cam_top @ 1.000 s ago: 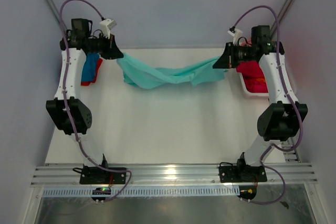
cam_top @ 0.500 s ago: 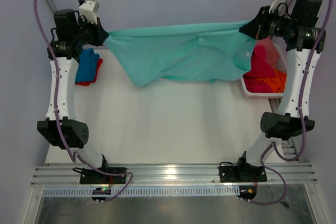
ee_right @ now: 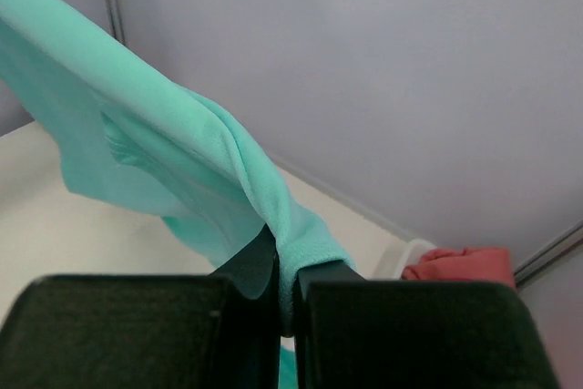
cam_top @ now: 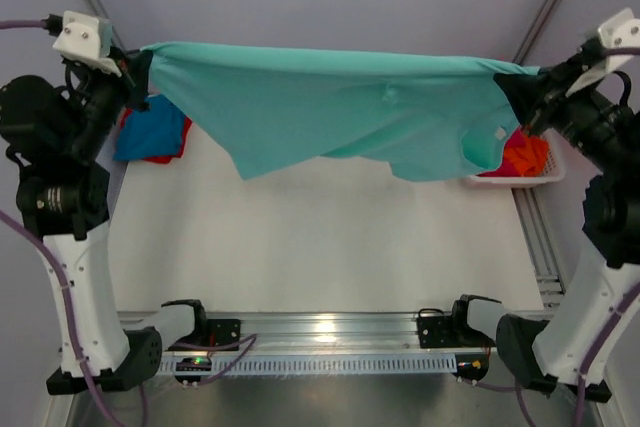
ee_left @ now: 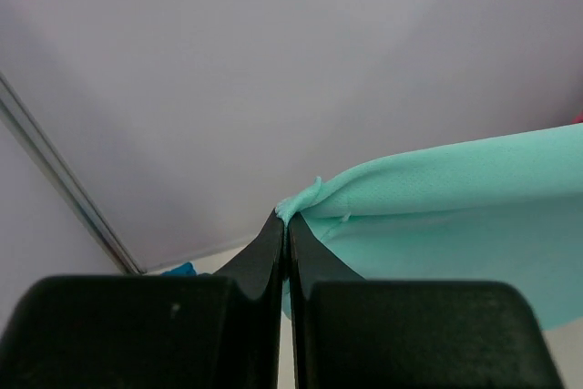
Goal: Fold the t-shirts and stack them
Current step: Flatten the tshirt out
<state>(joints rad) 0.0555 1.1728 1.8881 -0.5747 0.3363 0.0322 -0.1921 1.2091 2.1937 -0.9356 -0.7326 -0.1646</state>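
Note:
The large mint-teal t-shirt (cam_top: 330,107) hangs stretched wide in the air between both arms, high above the table, its lower edge sagging in folds. My left gripper (cam_top: 140,65) is shut on the shirt's left corner (ee_left: 310,199). My right gripper (cam_top: 520,97) is shut on the right corner, and the cloth (ee_right: 219,161) drapes over its fingers. A blue t-shirt (cam_top: 150,132) lies on a red one (cam_top: 160,158) at the table's far left. Orange and red t-shirts (cam_top: 522,155) fill the basket at the far right.
The white mesh basket (cam_top: 550,173) stands at the table's right edge, partly behind the right arm. Grey walls close in the back and sides. A metal rail (cam_top: 320,327) runs along the table's near edge, between the arm bases.
Both arms have risen and swung outward, lifting the mint-teal t-shirt higher and stretching it wider.

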